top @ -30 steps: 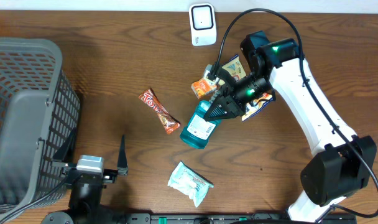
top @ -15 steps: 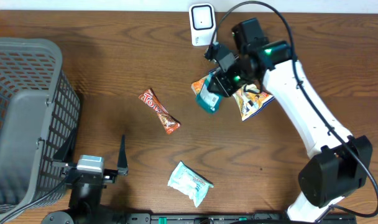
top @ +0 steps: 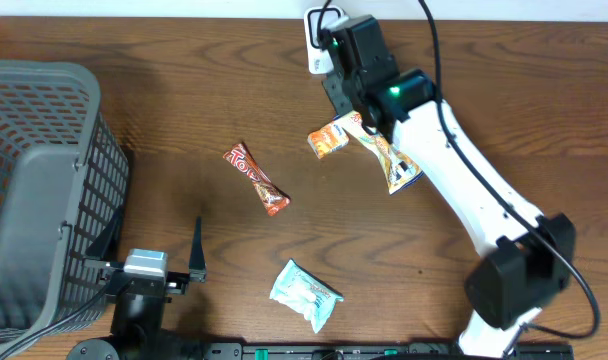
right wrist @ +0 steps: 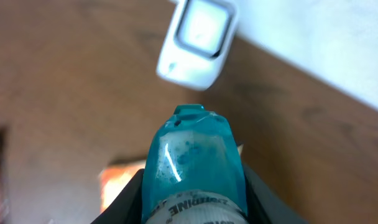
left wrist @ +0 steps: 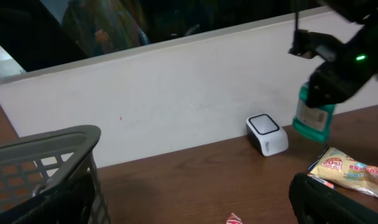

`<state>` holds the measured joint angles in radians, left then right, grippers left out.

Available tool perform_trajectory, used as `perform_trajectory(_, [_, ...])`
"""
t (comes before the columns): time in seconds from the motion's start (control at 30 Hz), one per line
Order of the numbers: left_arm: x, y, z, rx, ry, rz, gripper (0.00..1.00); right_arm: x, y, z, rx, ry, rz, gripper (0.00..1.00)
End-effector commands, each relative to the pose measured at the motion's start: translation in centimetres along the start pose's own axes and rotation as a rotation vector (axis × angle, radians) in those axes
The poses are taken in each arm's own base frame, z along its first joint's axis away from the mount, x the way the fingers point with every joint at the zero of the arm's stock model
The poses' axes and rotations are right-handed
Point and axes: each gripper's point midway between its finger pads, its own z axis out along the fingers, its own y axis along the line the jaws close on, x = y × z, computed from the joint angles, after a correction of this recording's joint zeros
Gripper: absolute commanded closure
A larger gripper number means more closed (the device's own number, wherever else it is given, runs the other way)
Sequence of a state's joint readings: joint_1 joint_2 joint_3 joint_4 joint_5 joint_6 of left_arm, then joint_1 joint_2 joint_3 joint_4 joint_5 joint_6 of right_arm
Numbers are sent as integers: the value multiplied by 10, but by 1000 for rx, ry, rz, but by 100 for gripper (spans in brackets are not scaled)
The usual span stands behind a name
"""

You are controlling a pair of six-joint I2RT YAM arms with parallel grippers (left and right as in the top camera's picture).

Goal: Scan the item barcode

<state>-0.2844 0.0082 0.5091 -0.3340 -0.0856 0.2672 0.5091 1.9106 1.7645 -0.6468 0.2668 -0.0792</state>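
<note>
The item is a teal mouthwash bottle (right wrist: 192, 158) with a white label, and my right gripper (right wrist: 192, 190) is shut on it, one black finger on each side. It hangs in the air just in front of the white barcode scanner (right wrist: 198, 40) at the table's far edge. The left wrist view shows the bottle (left wrist: 313, 115) held upright to the right of the scanner (left wrist: 267, 134). From overhead the right arm (top: 359, 60) covers the bottle and part of the scanner (top: 317, 25). My left gripper (top: 149, 248) rests open at the near left with nothing between its fingers.
A grey mesh basket (top: 44, 190) fills the left side. On the table lie a red candy bar (top: 256, 180), an orange snack packet (top: 327, 141), a chips bag (top: 394, 162) and a pale teal pouch (top: 304, 294). A white wall runs behind the scanner.
The right arm has carried the bottle back to the scanner. The left arm has not moved.
</note>
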Motion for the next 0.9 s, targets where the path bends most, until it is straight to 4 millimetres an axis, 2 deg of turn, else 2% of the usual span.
perform_trajectory(0.0, [-1,2,-1,-9,-6,11,0,-23,-32,16,235,-46,24,99])
perform_trajectory(0.13, [-1,2,-1,-9,-3,12,0,-46,-52,41,444,-81,-4,99])
perform_trajectory(0.27, [-1,2,-1,-9,-3,12,0,-67,-57,64,581,-123,-23,99])
perform_trajectory(0.43, [-1,2,-1,-9,-3,12,0,-88,-49,88,686,-195,-63,99])
perform_trajectory(0.47, [-1,2,-1,-9,-3,12,0,-92,-44,98,731,-220,-84,99])
perform_trajectory(0.7, [-1,2,-1,-9,-3,12,0,-92,-14,121,823,-267,-202,99])
perform_trajectory(0.87, [-1,2,-1,-9,-3,11,1,-90,-7,124,823,-272,-206,99])
